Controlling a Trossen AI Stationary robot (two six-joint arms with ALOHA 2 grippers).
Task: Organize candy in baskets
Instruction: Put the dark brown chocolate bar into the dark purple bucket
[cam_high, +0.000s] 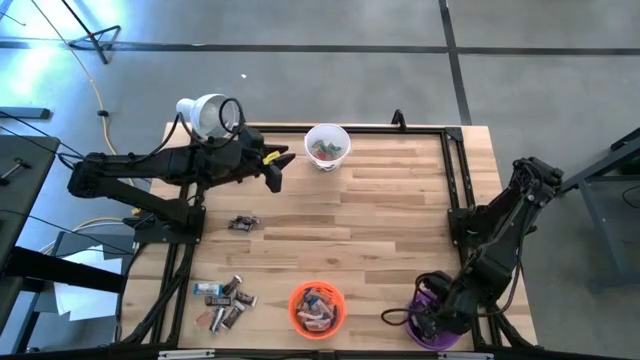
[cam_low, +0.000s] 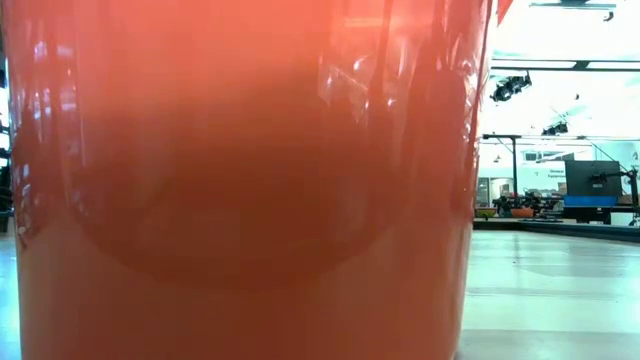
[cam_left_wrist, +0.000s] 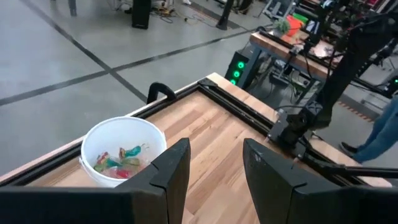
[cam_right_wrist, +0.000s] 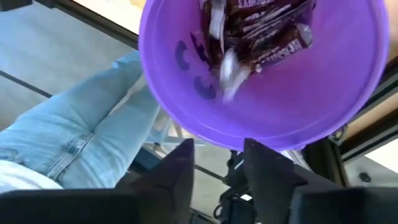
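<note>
Three baskets stand on the wooden table: a white basket (cam_high: 327, 145) (cam_left_wrist: 121, 152) at the far edge, an orange basket (cam_high: 317, 308) (cam_low: 240, 180) at the near edge, and a purple basket (cam_high: 425, 330) (cam_right_wrist: 261, 93) at the near right. Dark brown candy (cam_right_wrist: 261, 31) lies in the purple one, with a blurred silvery piece (cam_right_wrist: 229, 68) above its floor. My right gripper (cam_high: 440, 305) (cam_right_wrist: 217, 165) hangs open over the purple basket, pointing down. My left gripper (cam_high: 275, 165) (cam_left_wrist: 214, 168) hovers open and holding nothing, left of the white basket. Loose candy (cam_high: 225, 297) lies at the near left.
A small cluster of dark candies (cam_high: 243, 223) lies on the table's left half. A white lamp (cam_high: 205, 115) sits at the far left corner. A black frame (cam_high: 455, 170) runs along the table's far and right edges. A person's jeans-clad legs (cam_right_wrist: 68, 130) show below the table's near edge.
</note>
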